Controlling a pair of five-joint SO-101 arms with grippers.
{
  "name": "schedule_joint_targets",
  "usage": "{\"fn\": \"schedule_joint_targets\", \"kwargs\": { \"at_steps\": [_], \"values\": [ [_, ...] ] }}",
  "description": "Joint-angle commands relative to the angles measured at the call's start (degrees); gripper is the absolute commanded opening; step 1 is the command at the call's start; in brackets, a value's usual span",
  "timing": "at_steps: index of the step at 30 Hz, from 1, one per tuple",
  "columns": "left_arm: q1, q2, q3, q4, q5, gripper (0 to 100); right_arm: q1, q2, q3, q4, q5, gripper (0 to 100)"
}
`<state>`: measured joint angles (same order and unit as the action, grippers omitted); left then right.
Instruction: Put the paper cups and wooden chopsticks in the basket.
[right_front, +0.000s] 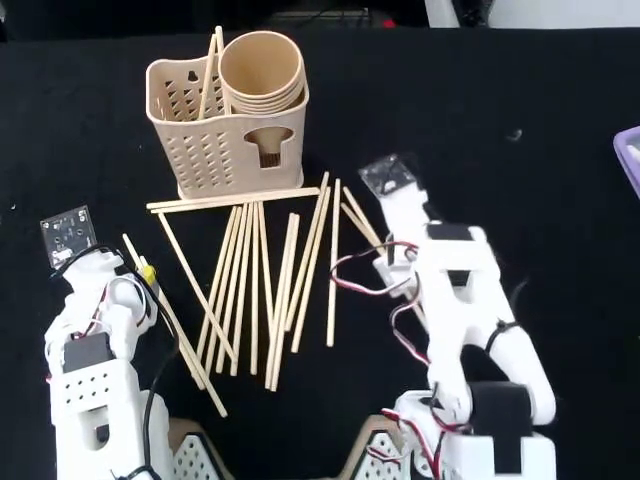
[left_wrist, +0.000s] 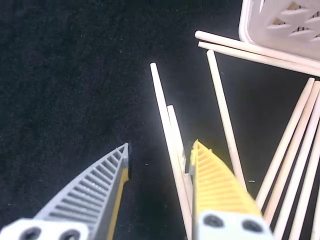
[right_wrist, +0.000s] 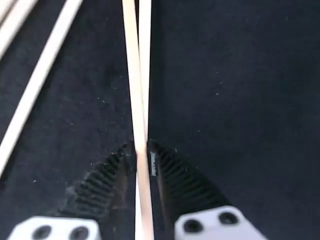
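Two chopsticks (right_wrist: 135, 75) lie on the surface (right_front: 560, 220) near the basket (right_front: 215, 155), seemingly clamped in the right end effector (right_wrist: 142, 150) — light, stiff, slick, best pinched mid-length — while the left end effector (left_wrist: 160, 150) sits apart.

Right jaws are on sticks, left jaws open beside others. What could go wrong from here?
1. The right gripper has its jaws shut on two chopsticks at once; one might slip or scissor out when lifted.
2. The stacked paper cups fill much of the basket, so long sticks may catch its rim.
3. The left gripper is open with loose chopsticks beside its yellow jaw; closing could nudge them away.
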<state>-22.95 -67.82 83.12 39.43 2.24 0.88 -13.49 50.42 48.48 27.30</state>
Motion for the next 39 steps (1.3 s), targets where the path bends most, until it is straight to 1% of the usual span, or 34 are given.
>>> {"fn": "schedule_joint_targets", "kwargs": {
  "at_steps": [1,4,10,15,19,22,23,24,26,27,31,39],
  "values": [
    [-0.7,-0.7,-0.7,-0.9,0.6,20,-1.8,0.7,-0.1,-1.8,0.4,10.6],
    [-0.6,-0.7,-0.7,-0.9,0.6,20,-4.4,1.7,-0.3,-2.2,0.4,18.9],
    [-0.7,-0.7,-0.7,-0.9,0.6,20,-9.1,4.5,-5.5,-2.3,0.3,17.2],
    [-0.7,-0.7,-0.7,-0.9,0.6,20,-8.9,11.6,-10.9,-2.2,-4.1,17.3],
    [-0.7,-0.7,-0.7,-0.9,0.6,20,-8.8,18.4,-14.0,-1.6,-4.4,17.2],
    [-0.7,-0.7,-0.6,-0.9,0.6,20,-8.8,19.5,-16.4,1.7,-4.4,16.6],
    [-0.7,-0.7,-0.6,-0.9,0.6,20,-8.8,19.2,-16.6,2.3,-4.4,14.6],
    [-0.7,-0.7,-0.6,-0.9,0.6,20,-8.8,18.9,-16.7,2.6,-4.4,10.6],
    [-0.7,-0.7,-0.6,-0.9,0.6,20,-8.8,17.7,-16.4,2.5,-4.4,0.3],
    [-0.7,-0.7,-0.6,-0.9,0.6,20,-8.7,16.8,-16.0,2.7,-4.4,2.2],
    [-0.7,-0.7,-0.6,-0.9,0.6,20,-7.0,10.4,-13.1,2.5,-4.1,1.1],
    [-0.7,-0.7,-0.7,-0.9,0.6,20,-0.3,-7.9,-7.1,2.7,-4.0,1.0]
  ]
}}
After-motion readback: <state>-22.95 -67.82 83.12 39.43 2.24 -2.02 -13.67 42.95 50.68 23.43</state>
